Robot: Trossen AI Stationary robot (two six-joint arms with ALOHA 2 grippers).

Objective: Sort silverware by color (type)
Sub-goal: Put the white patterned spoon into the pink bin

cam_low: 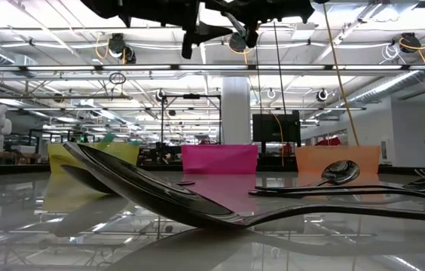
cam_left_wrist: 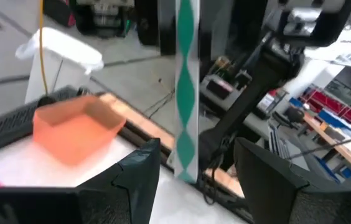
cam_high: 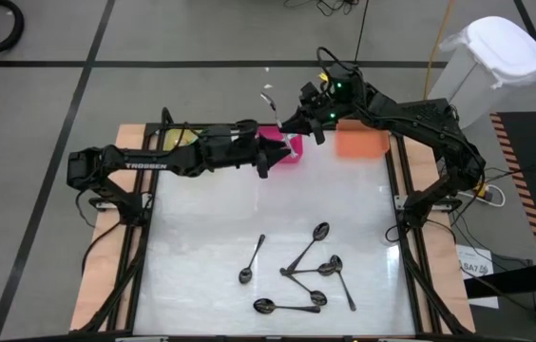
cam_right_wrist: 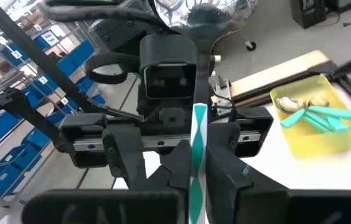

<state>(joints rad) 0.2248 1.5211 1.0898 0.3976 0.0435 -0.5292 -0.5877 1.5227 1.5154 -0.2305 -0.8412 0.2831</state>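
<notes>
Teal-handled spoon (cam_right_wrist: 198, 155) clenched in right fingers (cam_right_wrist: 225, 174), between released left fingers (cam_left_wrist: 132, 171); yellow bin's (cam_right_wrist: 343, 140) spoons right-wrist-visible.

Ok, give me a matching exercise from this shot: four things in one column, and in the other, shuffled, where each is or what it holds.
Things:
1. yellow plastic bin
2. orange plastic bin
3. dark metal spoons
4. green-and-white patterned spoon handle

Places or states:
A. lying loose on the white tabletop
B. pinched in the right gripper
C. holds teal-handled spoons
D. at the table's rear right

Pairs: 1-C, 2-D, 3-A, 4-B
</notes>
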